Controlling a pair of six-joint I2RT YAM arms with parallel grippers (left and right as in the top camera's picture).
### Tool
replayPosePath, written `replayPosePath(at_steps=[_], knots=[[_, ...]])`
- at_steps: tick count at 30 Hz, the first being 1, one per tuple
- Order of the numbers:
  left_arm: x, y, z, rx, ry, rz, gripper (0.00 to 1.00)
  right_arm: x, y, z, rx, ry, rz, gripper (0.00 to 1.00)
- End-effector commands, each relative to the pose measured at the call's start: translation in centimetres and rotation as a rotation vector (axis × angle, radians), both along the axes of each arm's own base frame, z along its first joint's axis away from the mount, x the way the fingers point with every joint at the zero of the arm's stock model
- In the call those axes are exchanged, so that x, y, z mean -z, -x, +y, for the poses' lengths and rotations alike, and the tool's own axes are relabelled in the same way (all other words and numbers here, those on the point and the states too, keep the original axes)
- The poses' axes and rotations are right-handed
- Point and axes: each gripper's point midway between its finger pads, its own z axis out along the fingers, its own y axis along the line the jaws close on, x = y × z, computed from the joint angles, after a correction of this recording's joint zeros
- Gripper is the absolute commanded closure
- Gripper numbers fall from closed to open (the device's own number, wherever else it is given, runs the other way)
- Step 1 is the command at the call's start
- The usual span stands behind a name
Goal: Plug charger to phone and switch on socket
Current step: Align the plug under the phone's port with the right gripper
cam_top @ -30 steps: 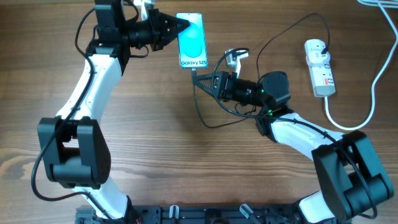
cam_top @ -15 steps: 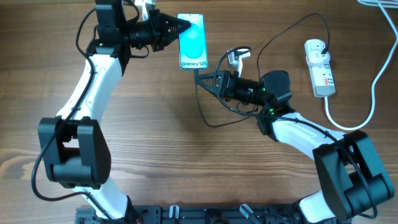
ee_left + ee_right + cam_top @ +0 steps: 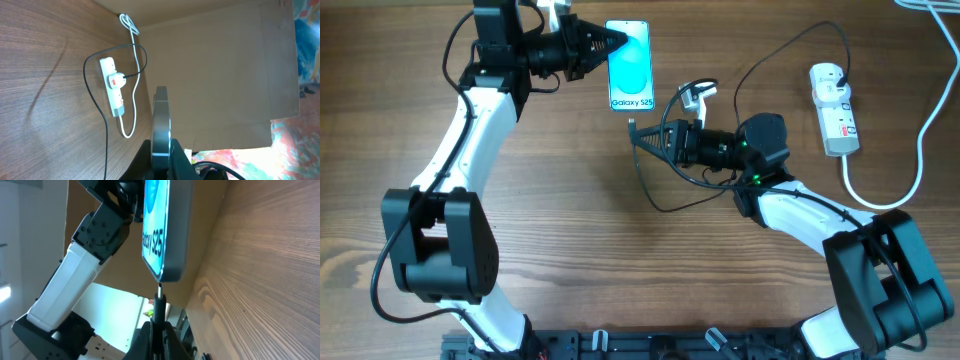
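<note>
The phone (image 3: 629, 62) shows its cyan screen and is held flat in the air. My left gripper (image 3: 616, 42) is shut on its left side. In the left wrist view the phone (image 3: 161, 117) stands edge-on between the fingers (image 3: 182, 162). My right gripper (image 3: 640, 137) is shut on the charger's dark connector tip (image 3: 632, 125), just below the phone's bottom edge. In the right wrist view the tip (image 3: 159, 299) points up at that bottom edge (image 3: 167, 272), almost touching it. The black charger cable (image 3: 665, 200) loops back to its plug in the white socket (image 3: 833, 108).
The socket's thick white cord (image 3: 920, 150) curves along the right side of the table and off the far right corner. Slack black cable lies between the right arm (image 3: 790, 210) and the table's middle. The socket (image 3: 114, 86) also appears in the left wrist view.
My right gripper has eased slightly down and away from the phone with the connector tip. The cable's slack loop has shifted a little. The left arm and phone have stayed still.
</note>
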Motion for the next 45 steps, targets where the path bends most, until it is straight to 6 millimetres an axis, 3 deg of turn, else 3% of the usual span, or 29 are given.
replayPosePath(at_steps=[1, 45], knots=[[-1.17, 0.52, -0.35, 0.032, 0.010, -0.043, 0.96, 0.49, -0.65, 0.05, 0.024, 0.002, 0.002, 0.96], [-1.06, 0.63, -0.37, 0.035, 0.010, -0.032, 0.96, -0.13, -1.56, -0.19, 0.080, -0.020, -0.004, 0.96]])
